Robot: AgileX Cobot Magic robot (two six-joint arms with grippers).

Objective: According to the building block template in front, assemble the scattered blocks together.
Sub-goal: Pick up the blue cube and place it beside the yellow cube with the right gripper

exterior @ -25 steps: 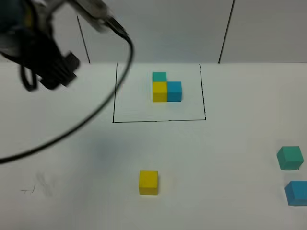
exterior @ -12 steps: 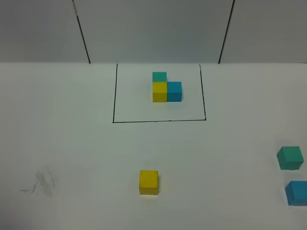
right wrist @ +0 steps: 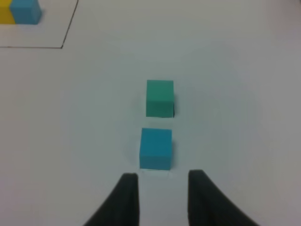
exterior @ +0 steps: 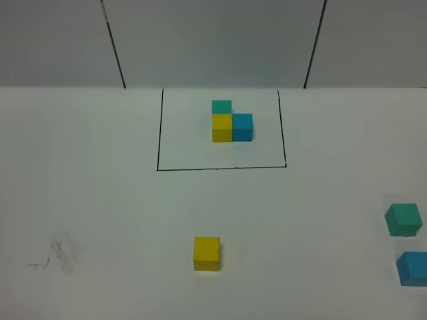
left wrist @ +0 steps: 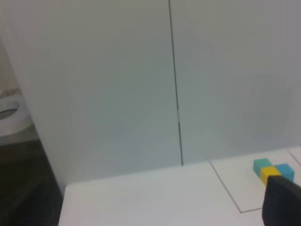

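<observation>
The building block template [exterior: 230, 123] is a teal, yellow and blue cluster inside a thin black rectangle at the back of the table; it also shows in the left wrist view [left wrist: 273, 170] and at the corner of the right wrist view [right wrist: 21, 12]. The scattered yellow cube [exterior: 207, 254] sits front centre. The teal cube [exterior: 403, 220] and blue cube [exterior: 412, 268] sit at the right edge. In the right wrist view my right gripper [right wrist: 162, 175] is open and empty just short of the blue cube [right wrist: 155, 148], with the teal cube [right wrist: 160, 97] beyond. Both dark fingers of my left gripper [left wrist: 282, 202] show, wide apart, in its wrist view.
The white table [exterior: 100, 200] ends at a grey panelled wall [exterior: 213, 40] behind the template. Faint pencil scuffs [exterior: 57, 257] mark the front left. Neither arm shows in the exterior view.
The left arm and its cable, at the upper left of the exterior view one second ago, have gone out of view. The blocks have not moved.
</observation>
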